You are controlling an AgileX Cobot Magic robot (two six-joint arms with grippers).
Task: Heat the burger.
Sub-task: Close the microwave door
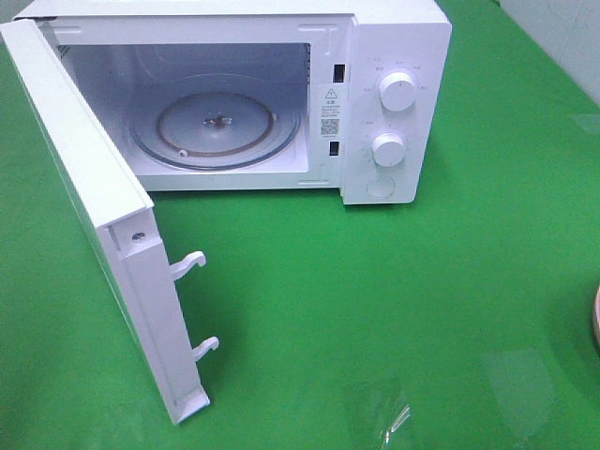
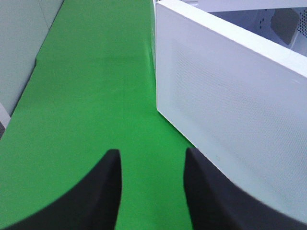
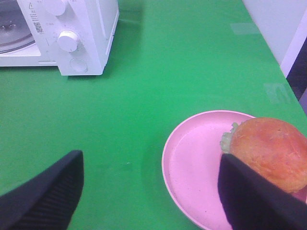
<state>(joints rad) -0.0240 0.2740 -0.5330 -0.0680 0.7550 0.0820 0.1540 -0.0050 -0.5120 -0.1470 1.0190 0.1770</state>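
Burger [image 3: 271, 146] — on pink plate [image 3: 192, 172], table [image 3: 158, 76] right of microwave [image 3: 88, 28], door [image 1: 89, 206] open | likely light, soft, layers slide — take low across both buns | right claw [image 3: 151, 191] spread, empty | left claw [image 2: 152, 189] part-spread, empty

burger [image 3: 272, 146] on plate [image 3: 192, 167] | microwave [image 1: 394, 103] behind, well apart | turntable [image 1: 217, 127] inside microwave

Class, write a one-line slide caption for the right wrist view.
Open right gripper above a pink plate holding the burger, microwave behind.
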